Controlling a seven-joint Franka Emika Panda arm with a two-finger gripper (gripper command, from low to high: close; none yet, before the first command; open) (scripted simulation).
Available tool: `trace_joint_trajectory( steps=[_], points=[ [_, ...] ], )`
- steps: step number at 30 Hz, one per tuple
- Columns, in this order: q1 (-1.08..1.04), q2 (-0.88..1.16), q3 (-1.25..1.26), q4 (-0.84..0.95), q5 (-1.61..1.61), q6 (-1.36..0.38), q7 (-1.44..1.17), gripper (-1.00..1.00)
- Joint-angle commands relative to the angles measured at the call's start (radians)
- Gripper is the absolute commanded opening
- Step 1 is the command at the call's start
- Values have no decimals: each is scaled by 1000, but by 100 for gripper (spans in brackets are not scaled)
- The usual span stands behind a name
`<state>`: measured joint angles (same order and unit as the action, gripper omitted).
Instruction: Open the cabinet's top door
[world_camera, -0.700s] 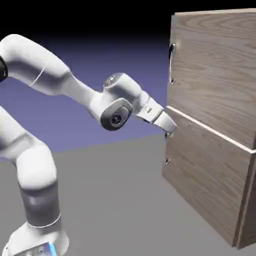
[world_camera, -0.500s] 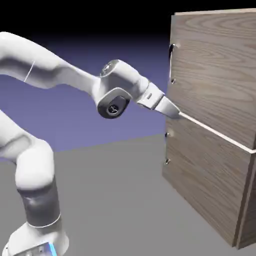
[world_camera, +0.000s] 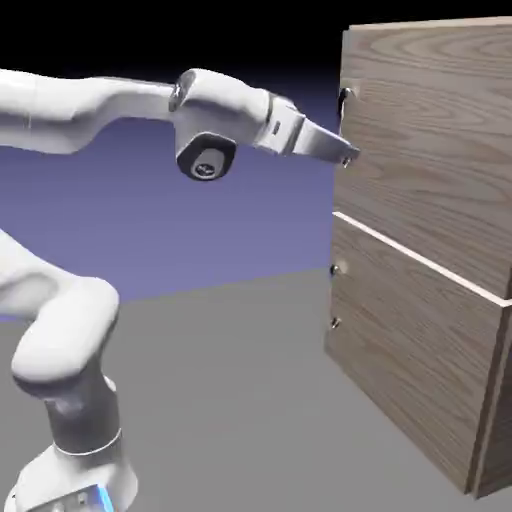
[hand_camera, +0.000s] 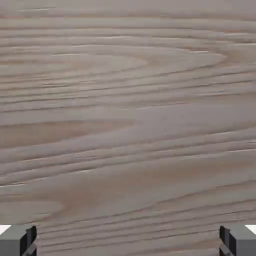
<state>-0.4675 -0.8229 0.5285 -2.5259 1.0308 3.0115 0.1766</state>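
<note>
The brown wood-grain cabinet (world_camera: 480, 420) stands at the exterior view's right. Its top door (world_camera: 430, 150) lies flush and shut above the pale seam (world_camera: 420, 258). A slim dark vertical handle (world_camera: 343, 110) runs down the door's left edge. My gripper (world_camera: 346, 158) is at the lower end of that handle, right at the door's face; whether it touches is not clear. In the hand view the gripper (hand_camera: 128, 244) is open, its fingertips (hand_camera: 18, 240) far apart with only wood grain (hand_camera: 128, 120) between them. The handle is hidden in that view.
Below the seam, the shorter lower panel (world_camera: 410, 350) has its own short dark handle (world_camera: 335, 296) on the left edge. Grey floor (world_camera: 230, 400) stretches between my base and the cabinet.
My hand has risen from the level of the seam, by the lower panel's top, up to the bottom end of the top door's handle. The door has not moved.
</note>
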Motion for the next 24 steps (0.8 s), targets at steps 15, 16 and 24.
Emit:
trace_joint_trajectory(
  steps=[15,16,24],
  points=[
    [-304,-160,335,180,653,-16,-357,0],
    [-324,-171,357,192,696,-17,-381,0],
    [-486,-256,535,288,1044,-26,-572,0]
  ],
)
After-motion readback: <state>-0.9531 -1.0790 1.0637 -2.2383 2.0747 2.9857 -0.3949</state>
